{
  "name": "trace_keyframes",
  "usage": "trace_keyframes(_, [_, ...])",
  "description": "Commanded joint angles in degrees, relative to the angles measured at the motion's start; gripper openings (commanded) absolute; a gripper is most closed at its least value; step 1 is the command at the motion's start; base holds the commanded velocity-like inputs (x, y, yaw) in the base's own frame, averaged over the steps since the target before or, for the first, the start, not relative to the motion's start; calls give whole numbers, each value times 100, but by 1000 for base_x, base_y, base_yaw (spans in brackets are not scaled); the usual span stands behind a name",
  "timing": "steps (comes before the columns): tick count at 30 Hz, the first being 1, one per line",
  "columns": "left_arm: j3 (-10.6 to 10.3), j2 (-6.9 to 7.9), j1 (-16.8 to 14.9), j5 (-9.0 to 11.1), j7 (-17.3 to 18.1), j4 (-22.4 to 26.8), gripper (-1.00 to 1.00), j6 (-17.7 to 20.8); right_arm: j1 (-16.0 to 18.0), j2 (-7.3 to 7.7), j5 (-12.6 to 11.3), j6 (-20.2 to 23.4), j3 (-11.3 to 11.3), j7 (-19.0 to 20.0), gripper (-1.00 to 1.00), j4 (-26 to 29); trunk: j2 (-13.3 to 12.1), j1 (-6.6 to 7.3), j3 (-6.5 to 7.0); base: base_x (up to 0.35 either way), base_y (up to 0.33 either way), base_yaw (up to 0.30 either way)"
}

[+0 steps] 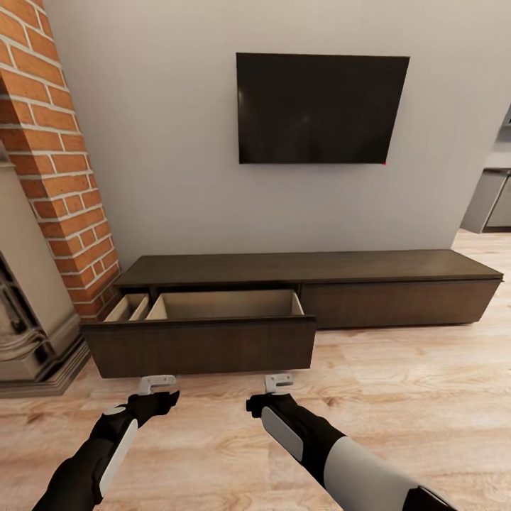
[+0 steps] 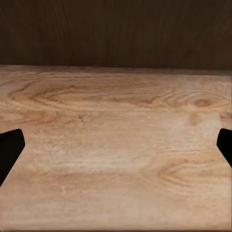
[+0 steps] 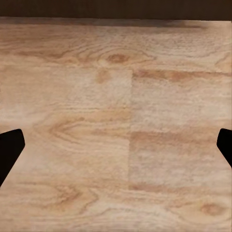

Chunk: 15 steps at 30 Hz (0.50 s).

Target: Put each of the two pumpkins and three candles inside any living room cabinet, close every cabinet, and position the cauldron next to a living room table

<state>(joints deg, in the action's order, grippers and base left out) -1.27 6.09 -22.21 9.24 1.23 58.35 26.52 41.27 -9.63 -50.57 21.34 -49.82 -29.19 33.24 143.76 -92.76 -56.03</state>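
The cabinet (image 1: pixel 305 280) is sitting against the wall under a dark screen (image 1: pixel 321 108), its left drawer (image 1: pixel 202 337) standing pulled out and, as far as I can see, holding nothing. The left gripper (image 1: pixel 157 384) and right gripper (image 1: pixel 279 382) are hovering just before that drawer front over the wood floor (image 1: pixel 397 397), both spread wide and gripping nothing.

Long low dark-brown cabinet (image 1: pixel 305 273): matt wood grain, pale unfinished-looking wood inside its open drawer | light plank floor (image 1: pixel 397 397): smooth wood, soft sheen | red brick column (image 1: pixel 60 152): rough, matt | black wall screen (image 1: pixel 321 108): glossy
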Motion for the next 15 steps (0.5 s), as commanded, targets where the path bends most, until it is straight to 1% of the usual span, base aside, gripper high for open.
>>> trace_keyframes(1, [-11, 6, -2, 51, -9, 7, 100, 29, 9, 4, -27, -24, -30, -42, 100, 8, 5, -1, -29, 0, 0, 0])
trace_keyframes(5, [-13, 6, -2, 49, -2, 9, 100, 29, 7, 5, -23, -160, -28, -39, 100, 7, 5, -1, -29, 0, 0, 0])
trace_keyframes(9, [-40, 6, -2, 45, -1, 0, 100, 29, 8, 5, -13, -198, -31, -95, 100, 9, 5, -1, -29, 0, 0, 0])
trace_keyframes(11, [-111, 11, -2, 44, 0, -2, 100, 28, 8, 5, -3, -202, -29, -116, 100, 12, 5, -1, -29, 0, 0, 0])
trace_keyframes(15, [-319, 14, -2, 43, 0, -2, 100, 29, 11, 5, 8, -208, -28, -132, 100, 17, 5, -1, -29, 0, 0, 0])
